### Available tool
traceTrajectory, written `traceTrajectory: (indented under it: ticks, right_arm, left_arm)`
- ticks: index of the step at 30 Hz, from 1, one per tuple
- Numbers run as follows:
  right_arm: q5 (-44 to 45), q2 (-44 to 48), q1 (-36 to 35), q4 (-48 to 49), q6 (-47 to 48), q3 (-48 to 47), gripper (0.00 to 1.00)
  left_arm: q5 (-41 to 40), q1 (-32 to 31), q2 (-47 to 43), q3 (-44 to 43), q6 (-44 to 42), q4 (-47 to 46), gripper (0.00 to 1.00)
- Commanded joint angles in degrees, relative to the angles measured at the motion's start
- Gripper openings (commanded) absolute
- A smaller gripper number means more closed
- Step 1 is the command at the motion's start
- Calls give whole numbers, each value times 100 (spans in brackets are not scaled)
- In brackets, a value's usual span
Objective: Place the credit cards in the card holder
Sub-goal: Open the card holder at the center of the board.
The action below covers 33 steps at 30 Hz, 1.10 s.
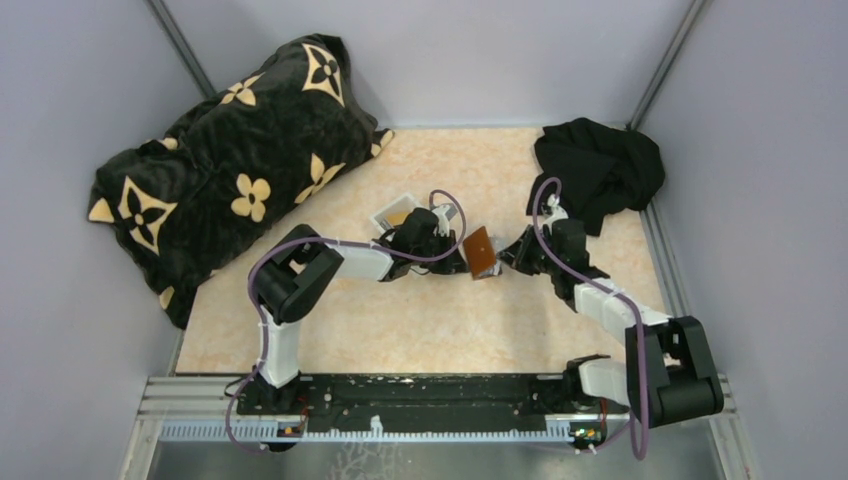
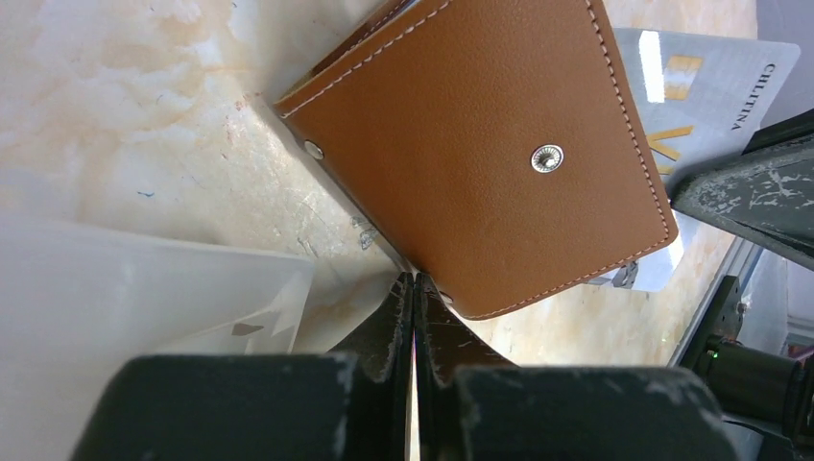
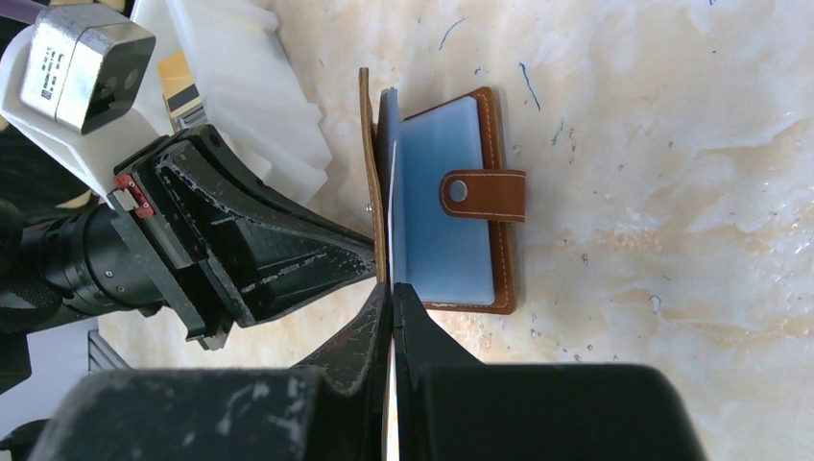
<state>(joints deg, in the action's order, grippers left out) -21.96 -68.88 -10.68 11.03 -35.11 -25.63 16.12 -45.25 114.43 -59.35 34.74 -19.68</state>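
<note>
The right gripper [image 3: 394, 288] has its fingers pressed together on a grey card [image 2: 710, 86], held on edge straight ahead of its tips. Just to its left, the left gripper [image 2: 415, 286] touches the outside of the wallet [image 2: 480, 154]. The wallet's brown cover stands upright and its other half lies flat on the table [image 3: 672, 192], blue pockets and snap strap facing up. The card stands just inside the raised cover, above the pockets. Beyond the left gripper sits a white tray [image 3: 250, 86] with a gold card [image 3: 178, 75] in it. Farther off lie a patterned pillow [image 1: 230, 170] to the left and a black cloth [image 1: 600, 170] to the right.
</note>
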Motion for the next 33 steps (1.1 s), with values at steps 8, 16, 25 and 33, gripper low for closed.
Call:
traceTrajectory:
  ticks: [8,16,25,33]
  right_arm:
    - [-379,-297,1,459,166,-297,0]
    - [-262,-417,-195,273,376,-462,0]
    - [220,-560,-744,-154,715,-755,0]
    - [506,-508,-929,-504,971,-775,0]
  left_arm:
    - [46,-45,387,-156,-237,186,5]
    - [149,-45,522,-208,-282,77,6]
    - [276,-45,722,-217,-313,-147,10]
    - [292,-45,877,-314,-411,-210,13]
